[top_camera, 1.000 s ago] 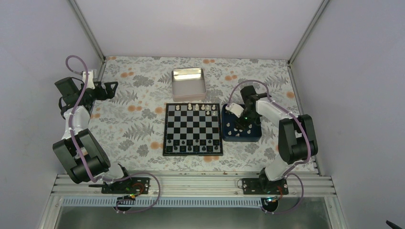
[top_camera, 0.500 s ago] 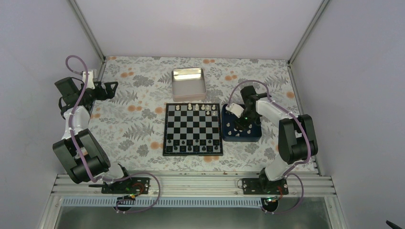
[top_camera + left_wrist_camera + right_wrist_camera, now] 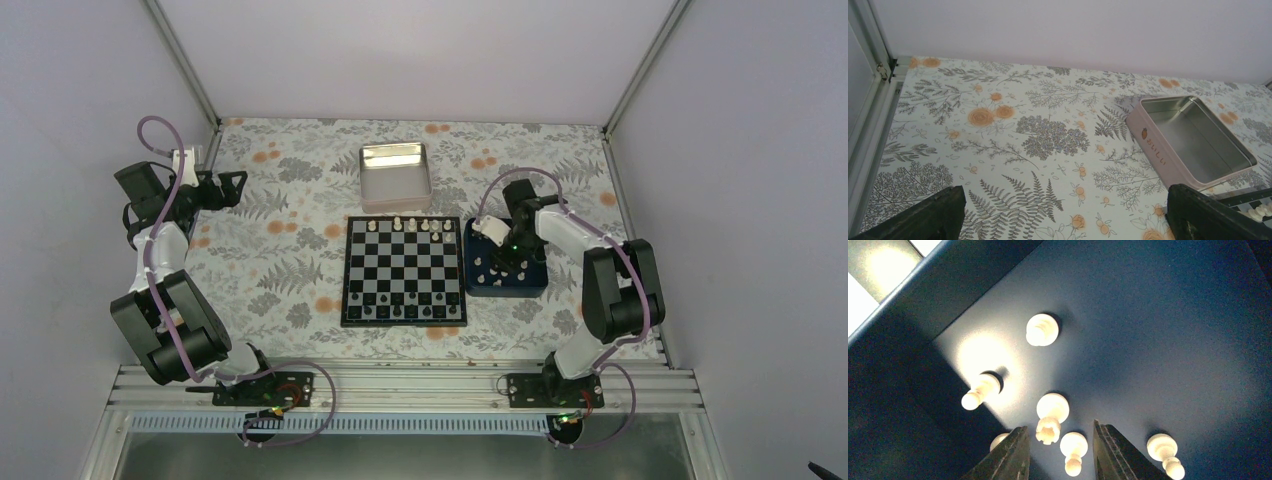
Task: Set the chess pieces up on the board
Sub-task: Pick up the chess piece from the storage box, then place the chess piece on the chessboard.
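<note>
The black-and-white board [image 3: 404, 270] lies mid-table. A few white chess pieces [image 3: 424, 226] stand along its far row and small dark pieces along its near row. More white pieces lie in the dark blue tray [image 3: 505, 294] to the board's right. My right gripper [image 3: 508, 258] is low inside that tray. In the right wrist view it [image 3: 1060, 442] is open, with a white rook [image 3: 1050, 422] and a white pawn [image 3: 1072, 450] between its fingers [image 3: 1113, 452], touching neither. My left gripper [image 3: 236, 184] is open and empty at the far left; the left wrist view [image 3: 1063, 215] shows only tablecloth between its fingers.
A shiny silver tin [image 3: 394, 176] stands behind the board and shows in the left wrist view [image 3: 1193, 137]. Other white pieces [image 3: 1042, 330] lie loose on the tray floor [image 3: 1173, 340], and the tray wall [image 3: 948, 290] rises at the upper left. Metal frame posts flank the table.
</note>
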`<action>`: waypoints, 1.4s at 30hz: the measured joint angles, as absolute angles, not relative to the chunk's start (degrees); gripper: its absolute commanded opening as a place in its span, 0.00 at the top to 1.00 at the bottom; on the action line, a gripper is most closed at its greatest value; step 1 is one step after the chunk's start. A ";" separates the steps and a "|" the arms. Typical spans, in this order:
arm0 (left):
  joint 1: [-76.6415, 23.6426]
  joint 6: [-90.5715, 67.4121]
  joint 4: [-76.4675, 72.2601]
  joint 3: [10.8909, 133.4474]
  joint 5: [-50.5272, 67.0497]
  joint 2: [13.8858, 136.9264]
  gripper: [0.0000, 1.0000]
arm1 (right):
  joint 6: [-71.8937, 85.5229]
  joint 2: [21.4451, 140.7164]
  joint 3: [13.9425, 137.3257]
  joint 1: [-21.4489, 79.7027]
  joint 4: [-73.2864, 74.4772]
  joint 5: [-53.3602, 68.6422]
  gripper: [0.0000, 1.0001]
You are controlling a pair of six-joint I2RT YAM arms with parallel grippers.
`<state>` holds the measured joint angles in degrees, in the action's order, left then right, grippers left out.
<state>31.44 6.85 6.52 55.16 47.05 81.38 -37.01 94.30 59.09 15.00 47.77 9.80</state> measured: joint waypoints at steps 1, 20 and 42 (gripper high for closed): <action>31.44 6.87 6.52 55.16 47.05 81.38 0.00 | -36.97 94.35 59.09 15.00 47.62 9.80 0.66; 31.57 6.87 6.52 55.16 47.03 81.38 0.00 | -36.80 96.55 58.17 15.05 46.30 9.74 0.76; 31.75 6.85 6.52 55.16 47.05 81.38 0.00 | -36.25 95.53 73.10 22.20 53.82 6.66 0.95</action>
